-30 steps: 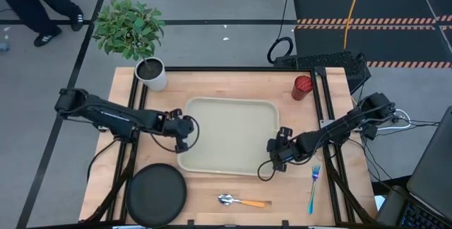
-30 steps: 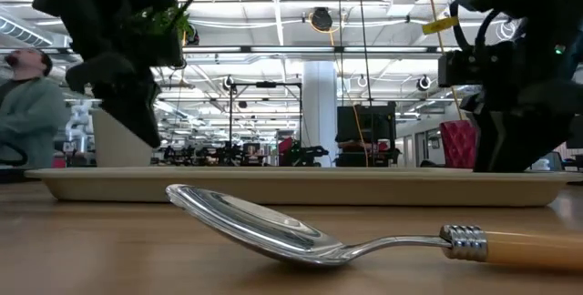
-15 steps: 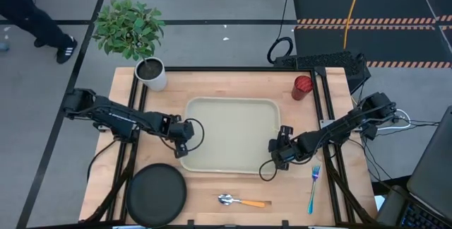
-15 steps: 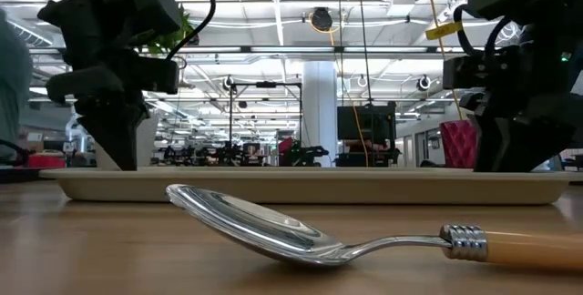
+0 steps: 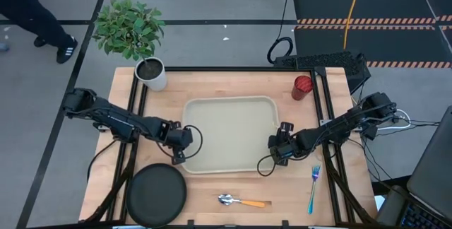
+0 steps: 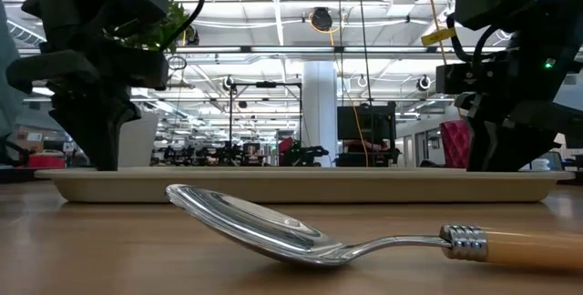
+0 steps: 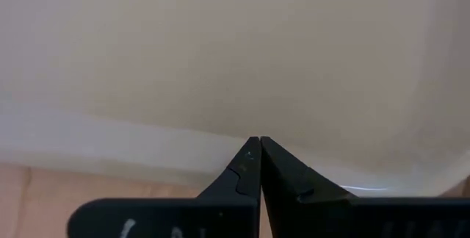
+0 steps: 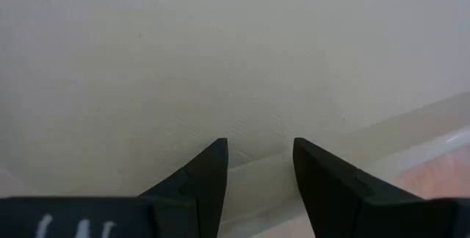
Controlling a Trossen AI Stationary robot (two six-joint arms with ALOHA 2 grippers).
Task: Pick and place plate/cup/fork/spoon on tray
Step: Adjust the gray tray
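Overhead, the large cream rectangular tray (image 5: 229, 133) sits mid-table with the left gripper (image 5: 181, 157) at its near-left corner and the right gripper (image 5: 272, 151) at its right rim; wrist views show left fingertips (image 7: 250, 166) pressed together over the rim, right fingers (image 8: 209, 175) parted, holding nothing.

At the far left corner of the light wooden surface (image 5: 233, 186) we see a white pot (image 5: 152, 74) holding a leafy green plant (image 5: 129, 28). Beyond the far right corner lie a black keyboard (image 5: 332, 61) and a coiled black cable (image 5: 280, 48) on the grey floor. A person's dark-trousered leg and shoe (image 5: 65, 47) show past the plant.
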